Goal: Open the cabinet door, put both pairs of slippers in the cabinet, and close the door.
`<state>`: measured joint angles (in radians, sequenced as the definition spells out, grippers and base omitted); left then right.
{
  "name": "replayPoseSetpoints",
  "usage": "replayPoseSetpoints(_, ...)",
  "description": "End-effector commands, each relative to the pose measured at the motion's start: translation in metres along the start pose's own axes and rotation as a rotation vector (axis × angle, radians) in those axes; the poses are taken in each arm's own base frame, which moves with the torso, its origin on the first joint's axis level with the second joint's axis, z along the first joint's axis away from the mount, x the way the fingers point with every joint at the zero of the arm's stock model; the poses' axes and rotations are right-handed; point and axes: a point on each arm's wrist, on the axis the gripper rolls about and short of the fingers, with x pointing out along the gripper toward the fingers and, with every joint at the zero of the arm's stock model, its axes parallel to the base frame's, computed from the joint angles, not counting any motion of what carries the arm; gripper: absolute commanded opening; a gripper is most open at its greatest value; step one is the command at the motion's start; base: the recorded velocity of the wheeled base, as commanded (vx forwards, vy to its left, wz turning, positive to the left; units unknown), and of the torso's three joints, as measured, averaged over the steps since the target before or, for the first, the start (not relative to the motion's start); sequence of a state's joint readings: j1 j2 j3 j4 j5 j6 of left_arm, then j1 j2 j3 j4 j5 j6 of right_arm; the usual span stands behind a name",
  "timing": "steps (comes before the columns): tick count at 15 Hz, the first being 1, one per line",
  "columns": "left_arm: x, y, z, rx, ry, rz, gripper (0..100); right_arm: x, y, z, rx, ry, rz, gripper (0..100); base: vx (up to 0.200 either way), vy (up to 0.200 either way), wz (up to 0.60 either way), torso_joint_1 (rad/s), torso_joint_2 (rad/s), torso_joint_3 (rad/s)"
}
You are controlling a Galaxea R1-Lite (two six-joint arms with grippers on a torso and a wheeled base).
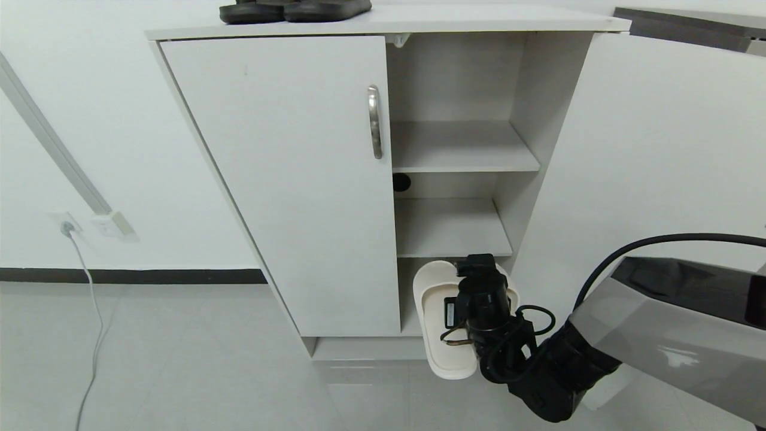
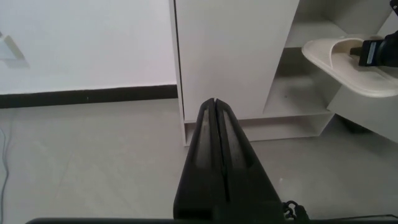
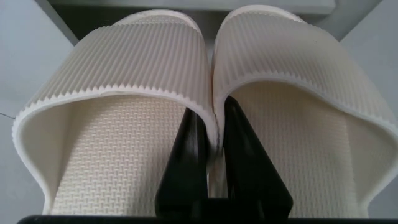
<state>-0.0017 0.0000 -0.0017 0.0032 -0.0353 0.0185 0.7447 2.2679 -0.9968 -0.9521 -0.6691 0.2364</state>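
The white cabinet has its right door swung open and its left door shut. My right gripper is shut on a pair of cream slippers, held side by side at the mouth of the bottom compartment. In the right wrist view its black fingers pinch the inner edges of both cream slippers. A pair of black slippers lies on the cabinet top. My left gripper is shut and empty, low over the floor in front of the cabinet, with the cream slippers off to one side.
Two bare shelves sit above the bottom compartment. A metal handle is on the closed left door. A wall socket and cable lie at the left. Grey tiled floor spreads in front.
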Motion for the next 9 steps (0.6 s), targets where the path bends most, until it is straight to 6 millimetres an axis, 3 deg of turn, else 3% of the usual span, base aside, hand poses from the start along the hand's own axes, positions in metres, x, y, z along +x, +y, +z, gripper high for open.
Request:
replayPoseSetpoints(1, 0.0, 0.0, 0.0, 0.0, 0.002, 0.0, 0, 0.0, 0.0, 0.0, 0.001, -0.001, 0.001, 0, 0.0, 0.0, 0.0, 0.007, 0.0, -0.203)
replayPoseSetpoints(4, 0.0, 0.0, 0.0, -0.002, 0.0, 0.0, 0, 0.0, 0.0, 0.004, 0.019, -0.04, -0.026, 0, 0.0, 0.0, 0.0, 0.001, 0.0, -0.141)
replayPoseSetpoints(9, 0.0, 0.0, 0.0, -0.003, 0.002, 0.0, 0, -0.002, -0.001, 0.009, 0.016, -0.149, -0.011, 0, 0.0, 0.0, 0.0, 0.0, 0.0, 0.0)
